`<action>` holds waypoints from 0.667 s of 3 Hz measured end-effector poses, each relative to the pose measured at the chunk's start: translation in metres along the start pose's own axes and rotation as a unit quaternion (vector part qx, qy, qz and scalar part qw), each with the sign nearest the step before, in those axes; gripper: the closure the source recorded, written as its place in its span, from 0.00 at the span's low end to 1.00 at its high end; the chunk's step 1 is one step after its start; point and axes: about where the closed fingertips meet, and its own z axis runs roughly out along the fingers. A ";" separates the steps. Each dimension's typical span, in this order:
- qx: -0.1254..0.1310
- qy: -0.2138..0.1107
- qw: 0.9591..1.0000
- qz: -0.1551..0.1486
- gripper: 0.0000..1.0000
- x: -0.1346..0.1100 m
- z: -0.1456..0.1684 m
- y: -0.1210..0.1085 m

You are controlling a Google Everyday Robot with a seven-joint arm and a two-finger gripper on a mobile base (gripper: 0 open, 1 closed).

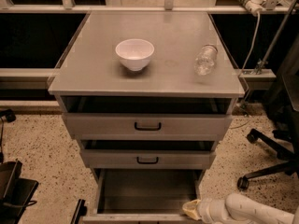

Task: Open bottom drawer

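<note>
The grey cabinet has three drawers. The bottom drawer (147, 190) is pulled far out, its plain grey inside showing; its front edge lies at the frame's bottom and its handle is out of view. My gripper (190, 210) sits at the drawer's front right corner, at the end of my white arm (247, 211) coming in from the lower right. The mid-sized drawer (147, 159) and the top drawer (147, 125), each with a black loop handle, stand slightly out.
A white bowl (134, 53) and a clear plastic bottle (205, 59) lying on its side rest on the cabinet top (93, 73). A black office chair base (268, 157) stands at the right. Dark objects (14, 190) lie on the speckled floor at lower left.
</note>
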 end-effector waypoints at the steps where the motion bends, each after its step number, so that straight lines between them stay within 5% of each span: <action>1: 0.000 0.001 1.000 0.000 0.41 0.001 0.000 0.000; 2: 0.000 0.001 1.000 0.000 0.18 0.001 0.000 0.000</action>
